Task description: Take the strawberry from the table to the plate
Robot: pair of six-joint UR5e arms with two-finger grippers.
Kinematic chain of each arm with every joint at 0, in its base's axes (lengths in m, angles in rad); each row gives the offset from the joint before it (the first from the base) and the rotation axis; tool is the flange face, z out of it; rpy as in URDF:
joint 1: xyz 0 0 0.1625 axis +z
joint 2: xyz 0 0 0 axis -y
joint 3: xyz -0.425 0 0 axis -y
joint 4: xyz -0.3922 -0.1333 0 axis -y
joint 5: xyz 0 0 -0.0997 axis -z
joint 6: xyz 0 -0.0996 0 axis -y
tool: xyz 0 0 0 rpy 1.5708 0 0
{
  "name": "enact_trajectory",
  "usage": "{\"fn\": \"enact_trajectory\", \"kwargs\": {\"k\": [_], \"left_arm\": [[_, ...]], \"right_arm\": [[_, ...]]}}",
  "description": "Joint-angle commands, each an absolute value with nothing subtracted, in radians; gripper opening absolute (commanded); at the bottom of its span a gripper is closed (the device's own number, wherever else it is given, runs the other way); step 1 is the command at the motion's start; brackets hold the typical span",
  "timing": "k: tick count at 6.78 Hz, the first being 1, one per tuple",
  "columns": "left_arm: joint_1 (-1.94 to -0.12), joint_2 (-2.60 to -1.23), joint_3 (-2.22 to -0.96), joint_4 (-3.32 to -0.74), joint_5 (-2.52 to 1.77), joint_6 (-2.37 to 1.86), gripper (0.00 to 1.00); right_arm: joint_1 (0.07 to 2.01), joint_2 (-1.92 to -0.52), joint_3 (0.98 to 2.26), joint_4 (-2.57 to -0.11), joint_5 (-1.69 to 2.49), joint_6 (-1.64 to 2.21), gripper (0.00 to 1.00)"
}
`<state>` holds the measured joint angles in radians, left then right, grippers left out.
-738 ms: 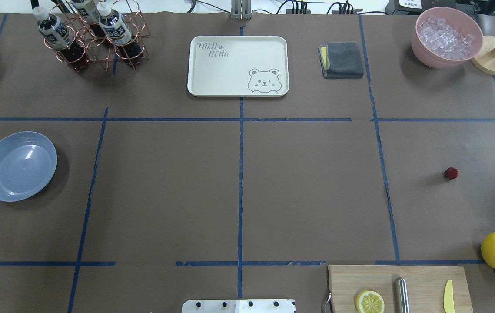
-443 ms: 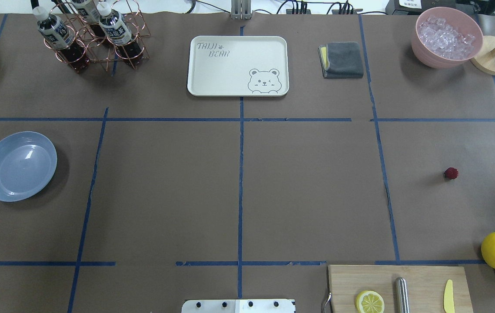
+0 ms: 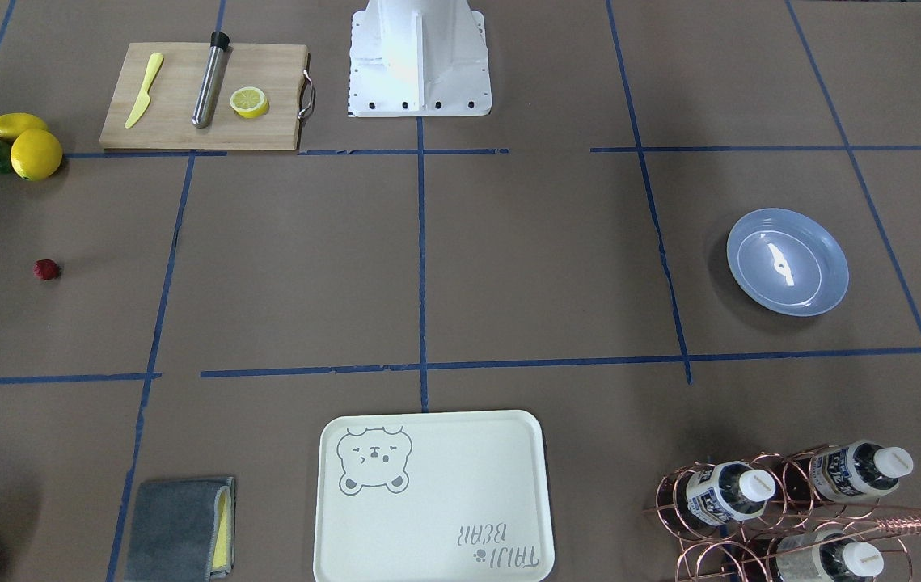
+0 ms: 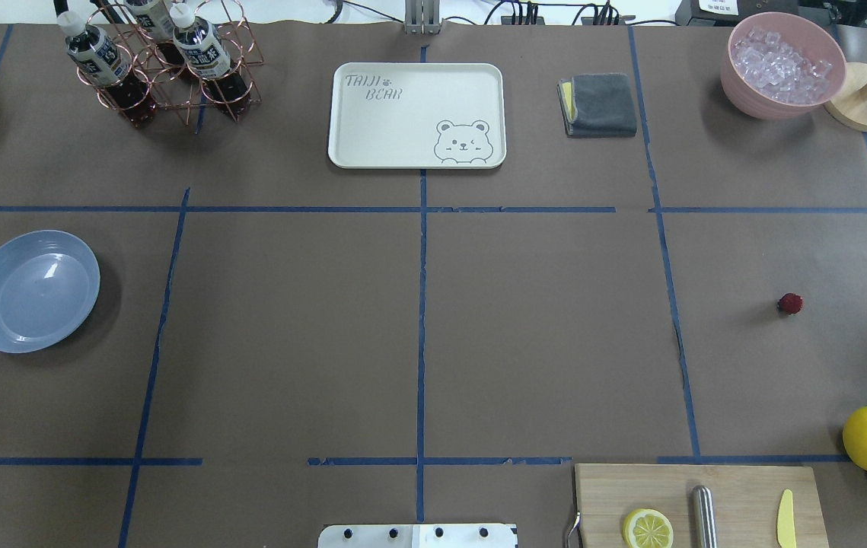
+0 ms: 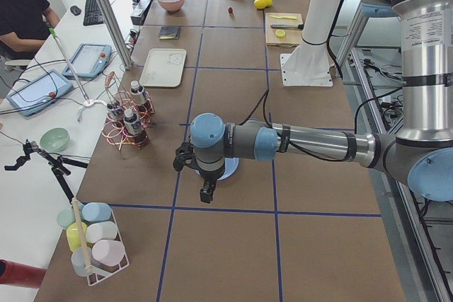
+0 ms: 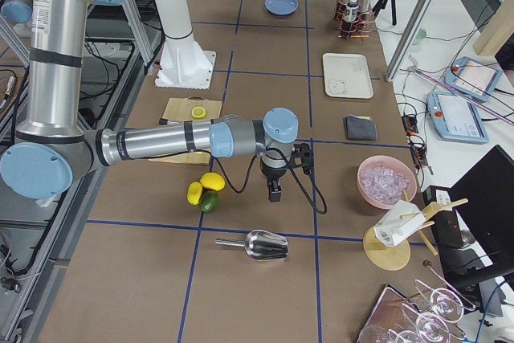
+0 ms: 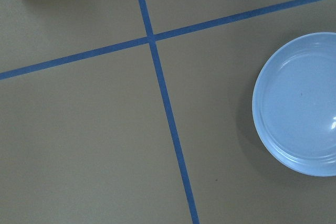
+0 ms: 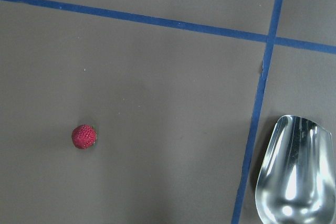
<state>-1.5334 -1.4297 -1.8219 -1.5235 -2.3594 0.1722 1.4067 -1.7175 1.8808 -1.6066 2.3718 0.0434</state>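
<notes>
While the strawberry [image 4: 789, 304] lies on the worktop [image 4: 540, 342] at the robot's right, well apart from the plate [image 4: 33, 291], the right arm [image 6: 161, 142] is judged nearer, with the fruit seen low-left in its wrist view; opening of the jaws cannot be told

Bright, even overhead light; soft shadows; white glare streak on plate [image 3: 820, 283]; views sharp.

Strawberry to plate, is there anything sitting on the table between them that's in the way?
Nothing visible does. Between the strawberry and the plate lies only bare table. The tray sits farther back and the cutting board nearer the robot, both off that line.
</notes>
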Motion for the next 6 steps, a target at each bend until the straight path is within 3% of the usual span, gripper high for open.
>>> {"fn": "enact_trajectory", "kwargs": {"k": [1,6], "left_arm": [[-1.534,-1.43,-1.83,-1.525,-2.361,0.173,1.0],[-1.523,-1.413,-1.85,-1.647,-2.368,0.172,1.0]], "right_arm": [[1.407,-1.717,1.885,-1.606,2.375,0.037,1.0],[1.404,-1.715,1.89,-1.606,2.376,0.035,1.0]]}}
